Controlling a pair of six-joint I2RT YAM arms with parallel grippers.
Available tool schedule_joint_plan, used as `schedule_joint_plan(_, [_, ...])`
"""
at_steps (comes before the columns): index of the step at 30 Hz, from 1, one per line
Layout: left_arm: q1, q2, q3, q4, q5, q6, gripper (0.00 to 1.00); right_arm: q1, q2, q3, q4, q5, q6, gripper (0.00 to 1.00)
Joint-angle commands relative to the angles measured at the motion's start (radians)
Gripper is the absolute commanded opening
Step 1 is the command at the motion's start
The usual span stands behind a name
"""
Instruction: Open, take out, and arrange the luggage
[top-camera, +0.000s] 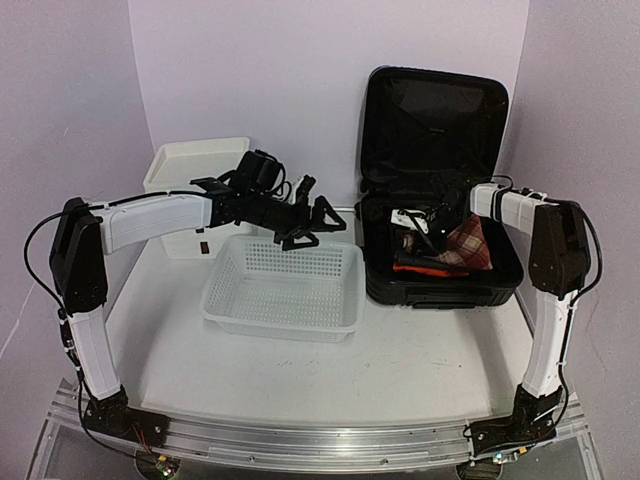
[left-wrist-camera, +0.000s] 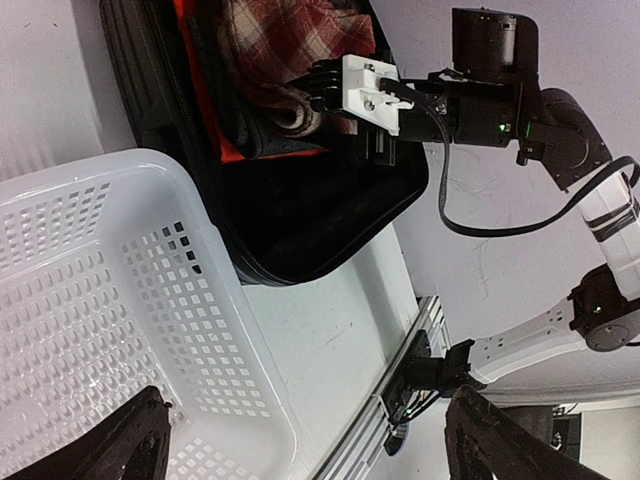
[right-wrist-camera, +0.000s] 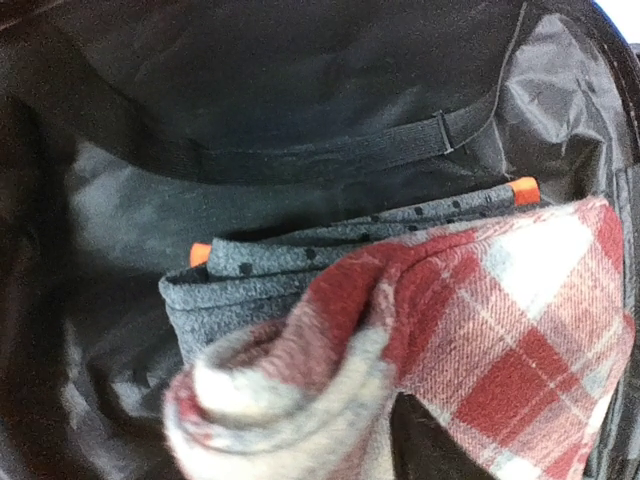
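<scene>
White table (top-camera: 420, 370), suitcase (top-camera: 435, 125) open at its right rear. My right gripper (left-wrist-camera: 322, 88) is at the plaid cloth (right-wrist-camera: 520, 330) inside; hold unclear. Left gripper (top-camera: 315, 225) hangs wide over basket (top-camera: 290, 285). Best to pinch the fold deep, lift straight up.

Top external: high behind the arm bases (top-camera: 105, 412), facing down and forward over the table (top-camera: 400, 370). Left wrist: rolled sideways, mid-range, looking across the basket (left-wrist-camera: 90, 300) to the luggage (left-wrist-camera: 300, 220). Right wrist: very close, inside the luggage. All three share the plaid cloth (right-wrist-camera: 520, 330).
</scene>
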Motion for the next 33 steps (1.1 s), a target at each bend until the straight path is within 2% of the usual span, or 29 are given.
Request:
schedule_joint_plan(1, [0.014, -0.033, 0.014, 0.055, 0.035, -0.1, 0.98, -0.002, 0.005, 0.049, 0.022, -0.028, 0.04, 0.4])
schedule_joint_plan(6, [0.022, 0.031, 0.075, 0.066, 0.087, -0.348, 1.0, -0.009, -0.023, 0.043, 0.023, -0.042, 0.061, 0.17])
schedule_joint_plan(8, [0.022, 0.07, 0.112, 0.066, 0.125, -0.472, 1.0, -0.015, -0.036, 0.043, 0.022, -0.047, 0.068, 0.03])
schedule_joint_plan(9, [0.022, 0.093, 0.129, 0.068, 0.141, -0.542, 1.0, -0.019, -0.045, 0.036, 0.022, -0.052, 0.069, 0.0])
schedule_joint_plan(11, [0.02, 0.138, 0.163, 0.069, 0.164, -0.697, 1.0, -0.024, -0.073, 0.024, 0.021, -0.071, 0.072, 0.0])
schedule_joint_plan(15, [0.007, 0.19, 0.207, 0.069, 0.189, -0.895, 0.99, -0.038, -0.12, 0.006, 0.018, -0.111, 0.082, 0.0])
schedule_joint_plan(21, [-0.034, 0.241, 0.245, 0.11, 0.166, -1.079, 0.99, -0.042, -0.176, -0.022, 0.003, -0.149, 0.086, 0.0])
schedule_joint_plan(28, [-0.077, 0.368, 0.391, 0.158, 0.155, -1.274, 0.99, -0.042, -0.231, -0.07, 0.015, -0.195, 0.127, 0.0])
schedule_joint_plan(33, [-0.087, 0.423, 0.446, 0.167, 0.08, -1.357, 1.0, -0.035, -0.293, -0.138, 0.055, -0.211, 0.145, 0.0])
